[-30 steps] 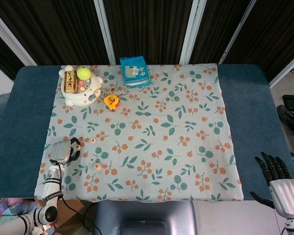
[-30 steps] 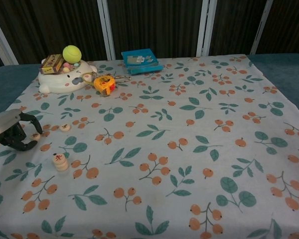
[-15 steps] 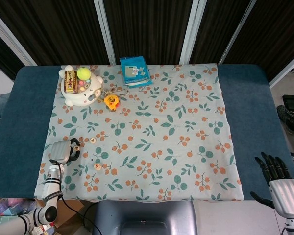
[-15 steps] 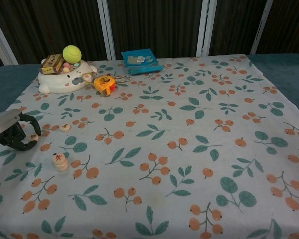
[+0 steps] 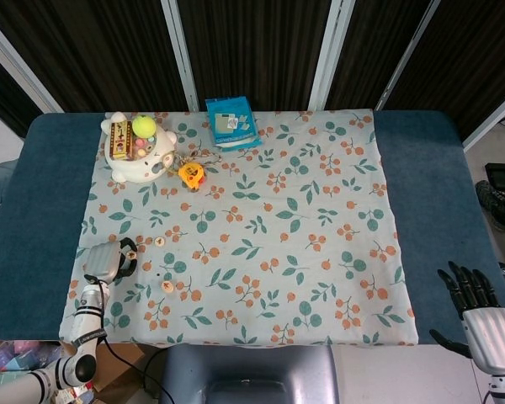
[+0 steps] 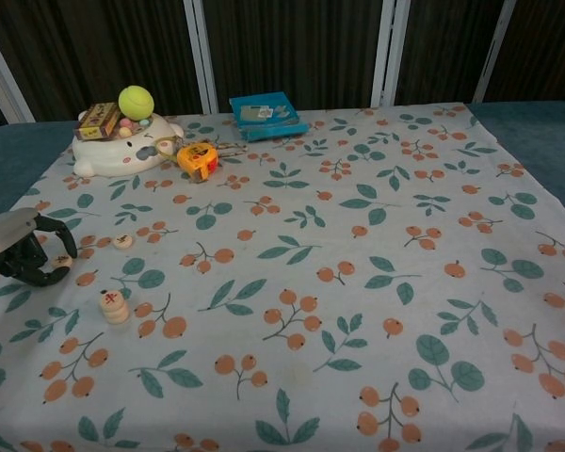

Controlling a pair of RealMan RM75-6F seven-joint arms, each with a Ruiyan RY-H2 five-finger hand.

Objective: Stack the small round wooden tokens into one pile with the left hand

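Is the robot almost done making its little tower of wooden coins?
Partly. A short pile already stands on the cloth. The left hand is curled around another token, though whether it grips it is unclear. One loose token still waits beside it.

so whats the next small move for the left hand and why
Probably close the fingers on the token under the left hand and lift it. The hand sits curled over that token at the cloth's left edge, the pile stands apart nearer the front, and another loose token still lies flat.
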